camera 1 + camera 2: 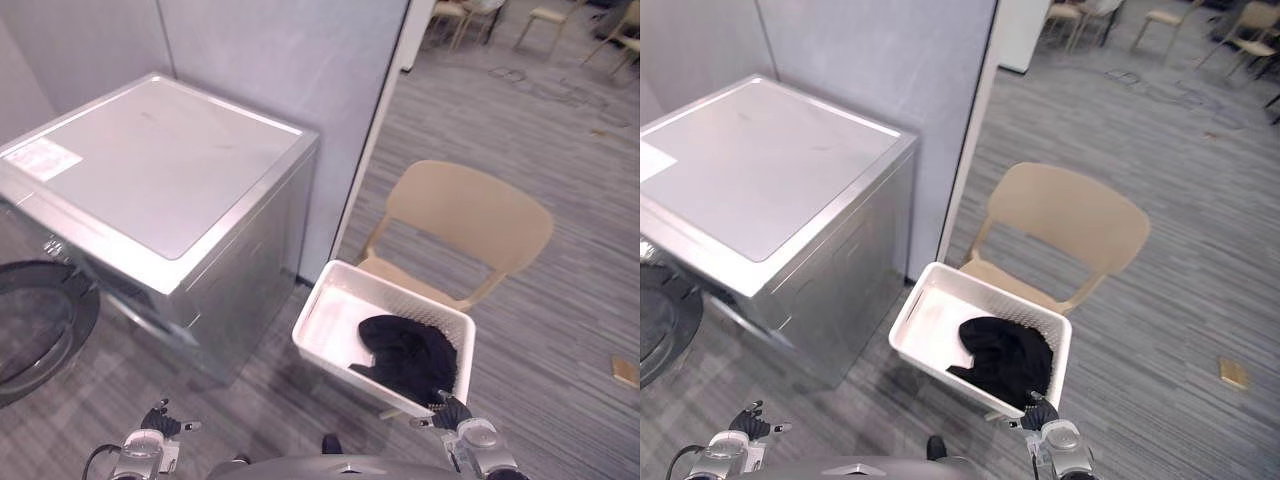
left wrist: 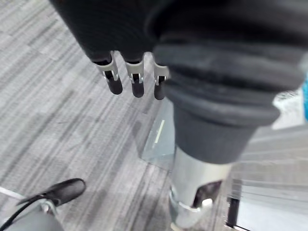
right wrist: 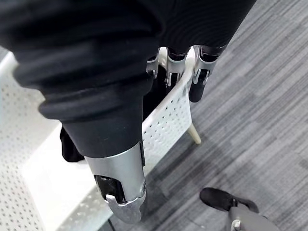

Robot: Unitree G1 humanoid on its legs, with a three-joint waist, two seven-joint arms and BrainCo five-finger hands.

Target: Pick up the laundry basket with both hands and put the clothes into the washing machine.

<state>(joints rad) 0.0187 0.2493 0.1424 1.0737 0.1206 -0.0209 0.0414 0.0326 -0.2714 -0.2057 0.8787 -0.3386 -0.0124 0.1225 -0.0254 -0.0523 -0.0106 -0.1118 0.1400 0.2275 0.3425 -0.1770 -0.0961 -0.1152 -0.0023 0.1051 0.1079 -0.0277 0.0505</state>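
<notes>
**Hands low at the basket, no grip made yet**

Nearest you, the left hand (image 1: 160, 420) is hanging over bare carpet, well apart from everything. Its wrist view is showing straight fingers (image 2: 137, 82) pointing at the floor and holding nothing. The right hand (image 1: 452, 412) is sitting at the near right corner of the laundry basket (image 1: 325, 320). Its fingers (image 3: 198, 82) are dangling straight beside the perforated wall and are not curling round the rim. You should be logging both hands as unclenched and empty.

Going by size:
- The washing machine (image 1: 170, 170) is standing on the robot's left against the grey partition (image 1: 280, 60). Its round dark door (image 1: 30, 320) is swinging open toward you, so it is probably waiting for loading. The drum opening itself is hiding from view.
- The tan chair (image 1: 470, 220) is standing just right of the machine.
- The white basket appears to be resting on the chair's seat. That is likely keeping the rim at hand height and sparing you a deep bend.
- The black clothes (image 1: 410, 355) are lying bunched in the basket's right half, close to the right hand, leaving the left half bare.
- A small tan item (image 1: 627, 372) is lying on the carpet, well off to the right.

Judgement: you are working the approach to the two-handed pickup. The left hand is needing to travel across to the basket's left rim before either hand closes. With the load sitting to the right, the basket may be tipping that way on the lift.
</notes>
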